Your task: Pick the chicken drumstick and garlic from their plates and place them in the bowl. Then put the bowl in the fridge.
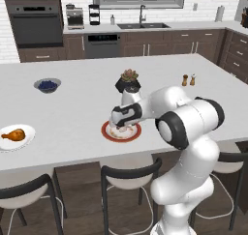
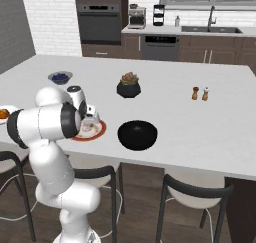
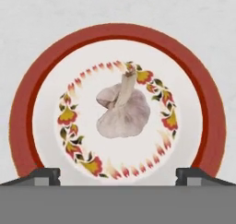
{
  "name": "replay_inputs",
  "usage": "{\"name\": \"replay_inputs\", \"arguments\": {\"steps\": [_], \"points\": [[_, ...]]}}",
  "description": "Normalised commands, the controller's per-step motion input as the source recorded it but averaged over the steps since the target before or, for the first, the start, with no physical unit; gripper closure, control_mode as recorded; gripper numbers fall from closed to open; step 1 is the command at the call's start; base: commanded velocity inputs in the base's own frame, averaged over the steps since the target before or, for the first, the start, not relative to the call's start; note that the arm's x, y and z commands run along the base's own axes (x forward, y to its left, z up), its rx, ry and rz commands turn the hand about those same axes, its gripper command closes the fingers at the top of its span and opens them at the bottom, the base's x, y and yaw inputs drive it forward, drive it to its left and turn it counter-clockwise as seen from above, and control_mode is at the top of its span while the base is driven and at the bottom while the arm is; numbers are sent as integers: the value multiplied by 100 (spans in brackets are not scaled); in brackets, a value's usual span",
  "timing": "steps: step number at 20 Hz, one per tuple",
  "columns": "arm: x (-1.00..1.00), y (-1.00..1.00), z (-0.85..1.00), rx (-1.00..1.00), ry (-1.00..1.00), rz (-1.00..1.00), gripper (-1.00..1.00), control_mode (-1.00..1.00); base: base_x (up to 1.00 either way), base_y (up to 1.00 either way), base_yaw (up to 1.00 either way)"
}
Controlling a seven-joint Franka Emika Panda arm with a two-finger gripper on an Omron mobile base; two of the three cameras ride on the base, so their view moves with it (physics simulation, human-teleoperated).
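We are hovering our gripper, jaws spread wide and holding nothing, straight above the garlic, which is lying in the middle of the red-rimmed plate on the worktop. The drumstick is sitting on its white plate, well apart. The black bowl is standing empty beside us, so we judge nothing is done yet.

Even, bright rendered light; soft shadows, slight blur.
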Motion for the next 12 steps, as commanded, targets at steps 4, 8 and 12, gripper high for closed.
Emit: {"name": "replay_inputs", "arguments": {"steps": [4,8,12], "points": [[43,0,-5,-1,0,9,-100,-100,0,0,0],[41,0,-10,-5,0,8,-100,-100,0,0,0],[14,9,-31,-7,0,5,-100,-100,0,0,0]]}}
